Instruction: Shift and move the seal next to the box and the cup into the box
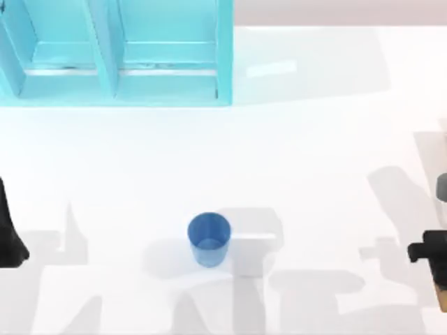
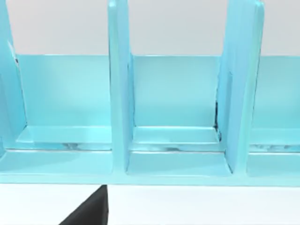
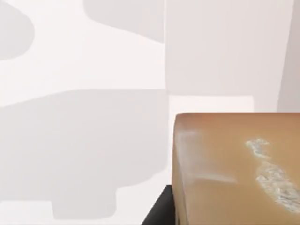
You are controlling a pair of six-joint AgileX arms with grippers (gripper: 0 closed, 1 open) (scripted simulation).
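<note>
The blue cup (image 1: 209, 239) stands upright on the white table (image 1: 314, 139), a little left of centre in the lower half of the top view, its round rim facing up and its shadow spreading to both sides. It is well apart from the light-blue box (image 1: 119, 56), which fills the upper left of that view with its upright dividers and open compartments (nothing sits in the ones I can see from above).

The left arm (image 1: 8, 223) is a dark shape at the far left edge of the top view, about level with the cup but well away from it. Its wrist view looks straight into the box (image 2: 173, 140), showing three compartments side by side, with a dark wedge of the arm's own hardware low in the frame. Whether its fingers are open or closed, I cannot tell.

The right gripper (image 1: 429, 251) sits at the far right edge of the top view, partly cut off. In the right wrist view the tan-brown seal (image 3: 234, 173) looms in the lower right corner, a rounded block with pale white marks on its face, right up against the gripper. Whether the gripper is clamped on it, I cannot tell.
</note>
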